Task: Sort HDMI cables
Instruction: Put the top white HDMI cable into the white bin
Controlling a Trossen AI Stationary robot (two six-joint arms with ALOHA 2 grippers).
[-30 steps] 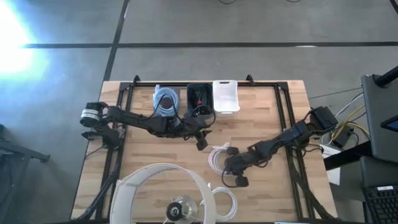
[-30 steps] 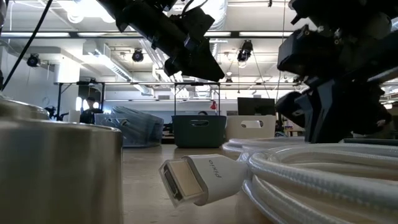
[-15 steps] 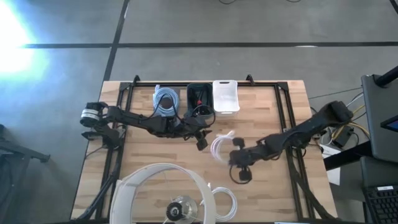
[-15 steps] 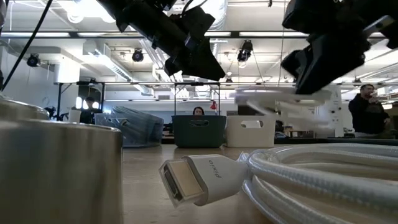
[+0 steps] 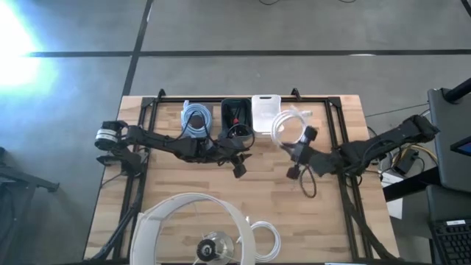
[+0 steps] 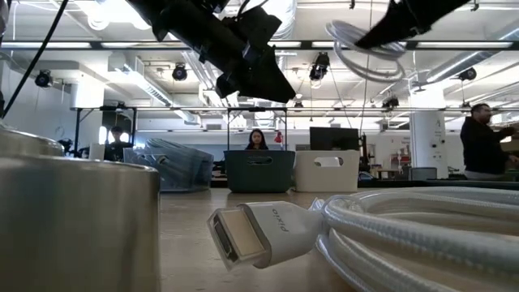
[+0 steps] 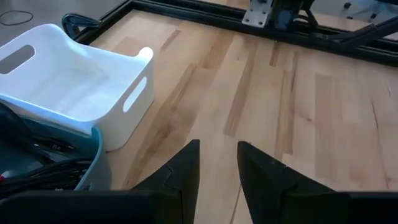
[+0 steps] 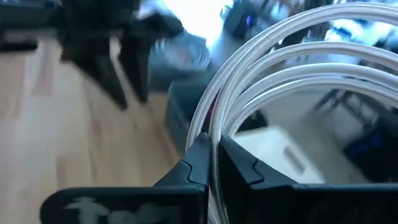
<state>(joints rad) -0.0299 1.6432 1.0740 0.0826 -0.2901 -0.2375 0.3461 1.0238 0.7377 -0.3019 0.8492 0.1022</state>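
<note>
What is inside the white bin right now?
The white bin looks bare inside from the left wrist view. From above, the white cable coil held by the right gripper hangs beside its right edge, not in it. The corner under its near wall is hidden.

Dark jointed arms, tapered black fingers (image 7: 186, 168)

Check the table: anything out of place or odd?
Nothing damaged or spilled. The right gripper is shut on a white cable coil, carried in the air beside the white bin. Another white cable lies unsorted at the table's near edge. The left gripper hangs empty, part open.
</note>
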